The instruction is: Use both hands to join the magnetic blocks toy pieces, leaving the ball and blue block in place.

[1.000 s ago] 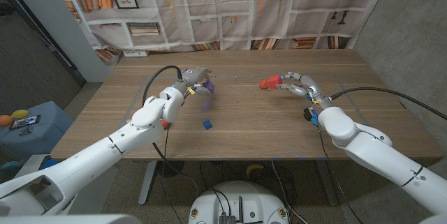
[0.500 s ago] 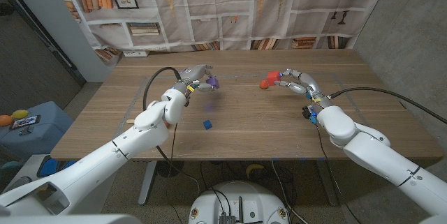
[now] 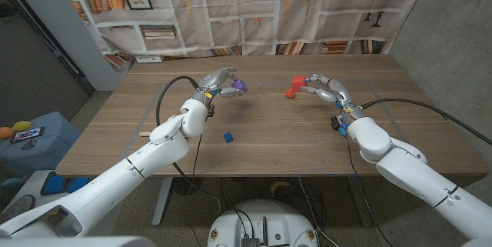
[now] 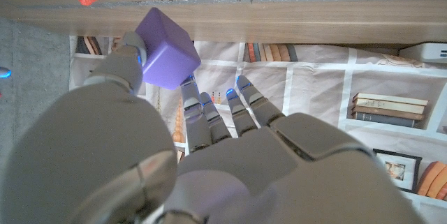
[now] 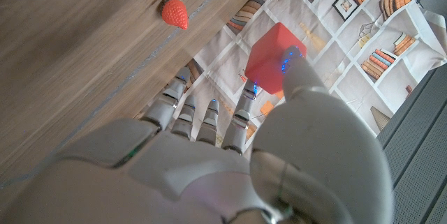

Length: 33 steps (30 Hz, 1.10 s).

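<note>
Blocks are both up off the wooden counter (image 3: 269,135) right now. Your left robot hand (image 3: 219,82) is pinching the purple magnetic cube (image 3: 239,86) between thumb and fingers, its other fingers reaching out past it — the left wrist view shows the cube (image 4: 166,58) sitting at the thumb tip. Your right robot hand (image 3: 319,87) is gripping the red magnetic cube (image 3: 299,84) the same way, and the right wrist view shows that cube (image 5: 274,61) pressed against the thumb. The two cubes are facing each other across the middle of the counter, still well apart. Just beside the red cube, a small red strawberry-shaped piece (image 3: 290,92) is lying on the counter; it shows in both wrist views too. The small blue block (image 3: 228,136) is sitting alone on the counter, nearer to you than the left robot hand.
</note>
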Tool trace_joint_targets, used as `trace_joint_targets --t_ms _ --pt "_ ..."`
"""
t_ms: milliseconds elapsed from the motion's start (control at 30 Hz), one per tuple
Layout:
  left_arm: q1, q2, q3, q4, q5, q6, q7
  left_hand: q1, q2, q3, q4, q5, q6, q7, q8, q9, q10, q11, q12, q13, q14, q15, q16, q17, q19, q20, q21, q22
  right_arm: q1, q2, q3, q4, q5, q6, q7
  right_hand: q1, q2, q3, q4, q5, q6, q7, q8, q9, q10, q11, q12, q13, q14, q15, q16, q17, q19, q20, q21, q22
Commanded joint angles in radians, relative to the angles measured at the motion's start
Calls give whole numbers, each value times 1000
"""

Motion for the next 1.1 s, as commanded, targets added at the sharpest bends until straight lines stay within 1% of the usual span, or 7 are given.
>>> trace_joint_targets --t_ms 33,500,533,600,633,700,1100 --pt "25 -44 -31 22 -164 -88 93 14 24 -6 2 5 144 -58 -4 1 5 1 -3 4 3 -47 -2 1 3 7 0 5 12 40 -6 43 38 84 32 14 38 -4 -2 4 105 -58 77 30 14 -4 -1 1 8 -6 7 2 14 3 7 5" --pt "25 -99 -50 70 -328 -222 133 18 34 -10 1 7 139 -52 -15 2 2 4 -5 4 -1 -36 -4 1 9 12 2 5 19 98 -14 99 108 195 76 14 42 -7 -1 5 108 -58 74 23 20 -4 0 1 11 -6 9 3 16 4 7 5" --pt "24 -105 -51 77 -342 -234 132 18 34 -10 1 7 139 -52 -15 2 2 4 -6 4 -1 -36 -4 1 9 12 2 5 18 108 -12 106 121 211 81 14 43 -8 -1 5 108 -58 74 22 20 -4 0 1 11 -6 9 4 18 4 7 5" --pt "21 -118 -55 95 -374 -265 131 19 35 -10 1 7 140 -52 -16 3 2 5 -6 4 -2 -35 -4 1 9 12 2 6 14 157 -3 154 183 322 119 14 43 -8 -1 5 109 -58 74 21 20 -4 0 1 11 -6 9 4 18 3 7 5" --pt "20 -123 -56 102 -389 -278 127 19 35 -11 1 7 140 -51 -17 3 1 5 -6 4 -2 -35 -4 1 9 12 2 6 18 155 -9 152 165 309 109 14 43 -8 -1 5 109 -58 74 21 20 -4 0 1 11 -7 9 4 18 2 7 5" --pt "14 -128 -56 115 -413 -300 118 19 36 -11 1 7 141 -51 -17 3 -1 3 -7 4 -2 -34 -4 1 10 13 2 6 19 172 -9 171 192 346 129 14 44 -9 0 6 109 -58 73 19 19 -4 -1 1 13 -7 10 4 18 2 7 5" --pt "-8 -153 -52 172 -509 -392 83 19 41 -16 1 8 139 -47 -25 3 -9 7 -9 4 -10 -27 -6 1 11 10 2 6 28 179 -22 165 206 331 134 14 48 -12 0 7 110 -58 67 10 22 -3 -1 1 13 -4 11 6 20 1 7 5"
